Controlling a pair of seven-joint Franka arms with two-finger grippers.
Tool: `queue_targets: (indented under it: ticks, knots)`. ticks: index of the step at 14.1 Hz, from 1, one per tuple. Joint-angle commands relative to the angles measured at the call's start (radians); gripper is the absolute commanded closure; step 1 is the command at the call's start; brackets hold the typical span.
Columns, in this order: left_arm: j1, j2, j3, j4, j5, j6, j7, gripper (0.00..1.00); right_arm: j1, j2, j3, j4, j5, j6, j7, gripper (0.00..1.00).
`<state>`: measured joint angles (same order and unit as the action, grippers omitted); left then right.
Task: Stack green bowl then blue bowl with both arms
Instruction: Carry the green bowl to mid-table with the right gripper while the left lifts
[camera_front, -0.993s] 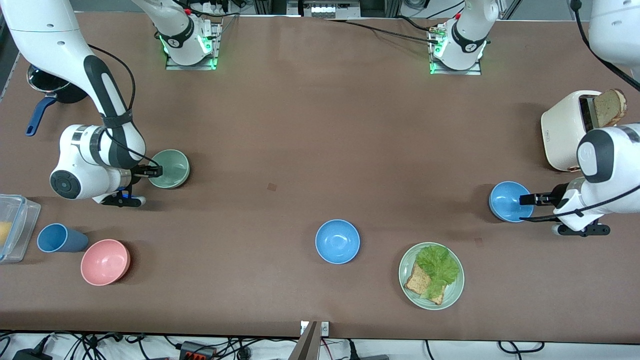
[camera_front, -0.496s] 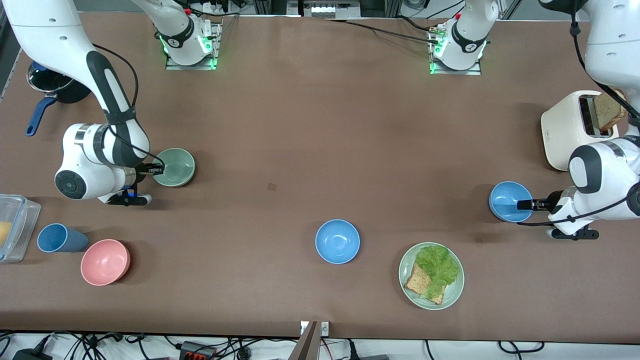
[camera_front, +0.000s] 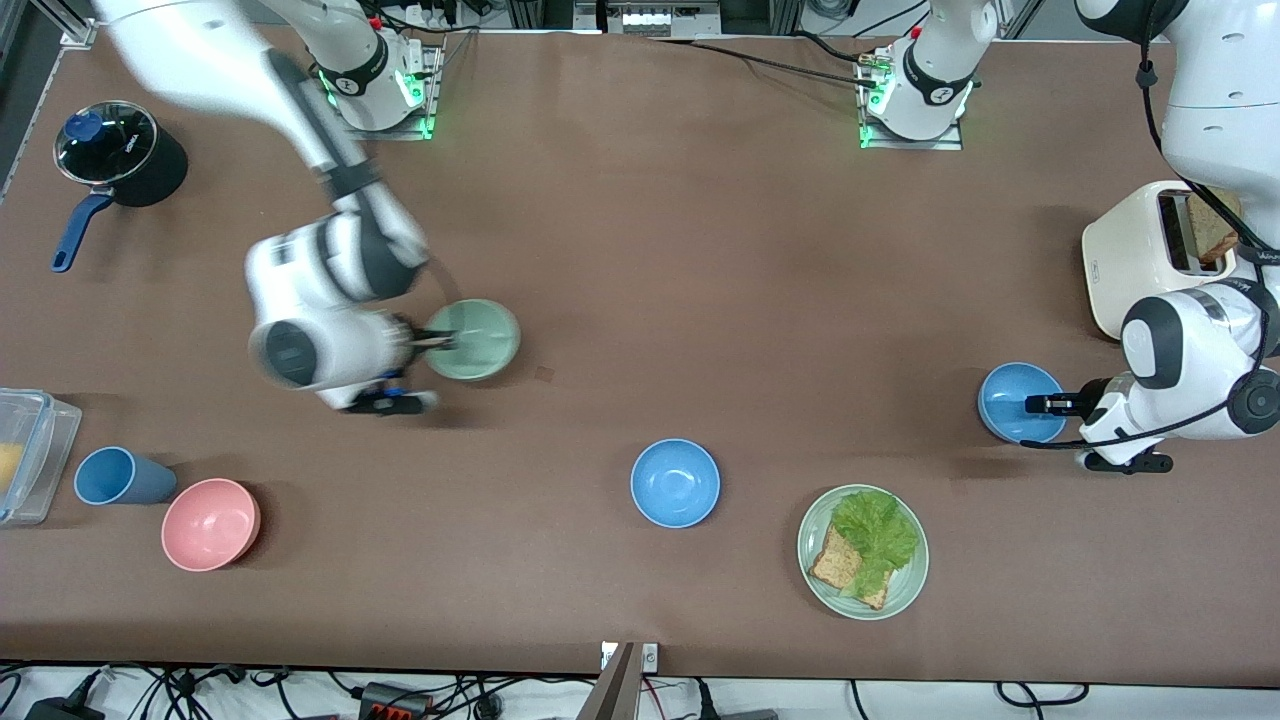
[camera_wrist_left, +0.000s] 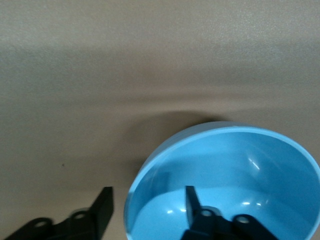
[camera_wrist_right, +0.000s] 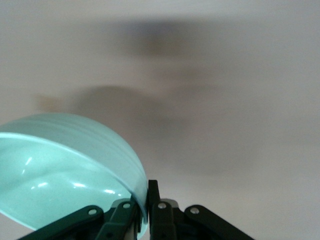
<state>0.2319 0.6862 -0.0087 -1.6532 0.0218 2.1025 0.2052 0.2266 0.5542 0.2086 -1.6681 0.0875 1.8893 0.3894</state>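
Observation:
My right gripper (camera_front: 436, 340) is shut on the rim of the pale green bowl (camera_front: 475, 340). It holds the bowl tilted over the bare table, toward the right arm's end. In the right wrist view the fingers (camera_wrist_right: 156, 197) pinch the green bowl's (camera_wrist_right: 65, 165) wall. The left gripper (camera_front: 1045, 404) stands open astride the rim of a blue bowl (camera_front: 1015, 400) that rests on the table near the toaster. One finger (camera_wrist_left: 192, 202) is inside that blue bowl (camera_wrist_left: 240, 165) and the other is outside, with a gap to the wall. A second blue bowl (camera_front: 675, 483) sits near the table's middle, nearer the camera.
A white toaster (camera_front: 1140, 260) with bread stands by the left arm. A green plate (camera_front: 905, 585) holds lettuce and bread. At the right arm's end are a pink bowl (camera_front: 211, 524), a blue cup (camera_front: 115, 476), a clear container (camera_front: 30, 450) and a black pot (camera_front: 120, 155).
The right gripper shut on the green bowl's rim and carried it toward the table's middle. The left gripper's fingers drew closer around the blue bowl's rim.

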Motion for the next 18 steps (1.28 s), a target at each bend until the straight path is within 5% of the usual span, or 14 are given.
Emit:
queue_targets:
  ticks: [1,3,11,12,13,18]
  knots:
    - [0.006,-0.028,-0.022,-0.025,0.003,-0.002,0.019,0.81,0.124,0.101,-0.011,0.122,0.122,-0.001,0.078,1.0]
    - [0.012,-0.043,-0.039,-0.023,0.003,-0.03,0.019,0.98,0.196,0.124,-0.011,0.125,0.214,0.098,0.082,1.0]
    - [0.012,-0.174,-0.119,-0.026,-0.044,-0.226,0.0,0.99,0.327,0.224,-0.012,0.126,0.239,0.295,0.187,1.0]
    - [0.011,-0.191,-0.122,-0.027,-0.069,-0.258,-0.006,0.99,0.335,0.219,-0.012,0.128,0.232,0.295,0.228,0.45]
    - [0.01,-0.209,-0.135,-0.027,-0.074,-0.278,-0.022,0.99,0.339,0.208,-0.018,0.134,0.212,0.291,0.265,0.0]
    - [0.011,-0.344,-0.29,-0.086,-0.085,-0.328,-0.232,0.99,0.306,0.104,-0.096,0.296,0.096,0.041,0.284,0.0]
